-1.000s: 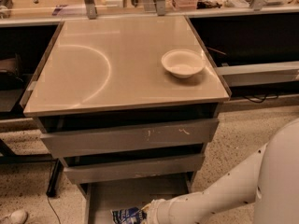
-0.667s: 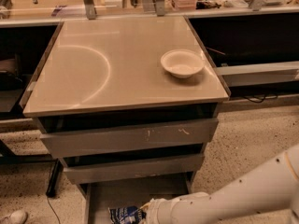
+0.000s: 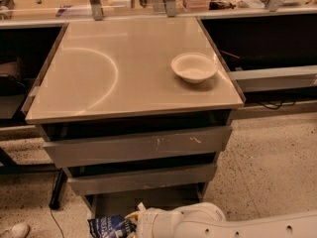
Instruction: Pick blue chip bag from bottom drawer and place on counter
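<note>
The blue chip bag (image 3: 110,227) hangs crinkled from my gripper over the front left of the open bottom drawer (image 3: 158,201), at the lower edge of the view. My gripper (image 3: 132,220) is raised above the drawer's floor, holding the bag by its right side, at the end of the white arm (image 3: 198,224) that comes in from the lower right. The arm's wrist hides the right part of the bag. Above the drawers, the glossy beige counter (image 3: 99,78) shows a faint curved arc mark.
A white round bowl (image 3: 194,67) stands on the counter near its right edge. Two closed grey drawer fronts (image 3: 138,148) sit above the open drawer. A cluttered wooden bench (image 3: 59,1) runs behind. A black cable (image 3: 55,202) hangs at the cabinet's left.
The arm has risen and its wrist has come further left over the drawer. The bag now shows further left than before.
</note>
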Tool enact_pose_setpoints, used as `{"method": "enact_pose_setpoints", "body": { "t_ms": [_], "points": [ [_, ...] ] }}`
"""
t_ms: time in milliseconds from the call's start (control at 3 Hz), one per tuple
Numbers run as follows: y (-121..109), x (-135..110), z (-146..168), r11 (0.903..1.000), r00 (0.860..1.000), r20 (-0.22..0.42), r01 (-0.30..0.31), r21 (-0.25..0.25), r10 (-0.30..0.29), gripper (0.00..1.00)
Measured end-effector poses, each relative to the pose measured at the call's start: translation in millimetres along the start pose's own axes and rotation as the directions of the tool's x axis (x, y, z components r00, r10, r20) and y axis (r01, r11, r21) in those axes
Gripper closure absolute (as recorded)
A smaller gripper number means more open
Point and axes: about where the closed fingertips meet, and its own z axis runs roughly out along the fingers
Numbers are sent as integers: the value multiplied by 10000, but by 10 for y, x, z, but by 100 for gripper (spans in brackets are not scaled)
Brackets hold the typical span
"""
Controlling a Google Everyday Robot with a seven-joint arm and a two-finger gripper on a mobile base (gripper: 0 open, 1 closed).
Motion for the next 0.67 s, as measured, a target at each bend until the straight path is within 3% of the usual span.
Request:
{"method": "enact_pose_setpoints", "body": {
  "t_ms": [333,667],
  "points": [
    [2,-2,2,10000,10000,1,5,-7,-5,100],
    [-51,-200,-61,9999,9999,98,81,132,-82,100]
  ]
}}
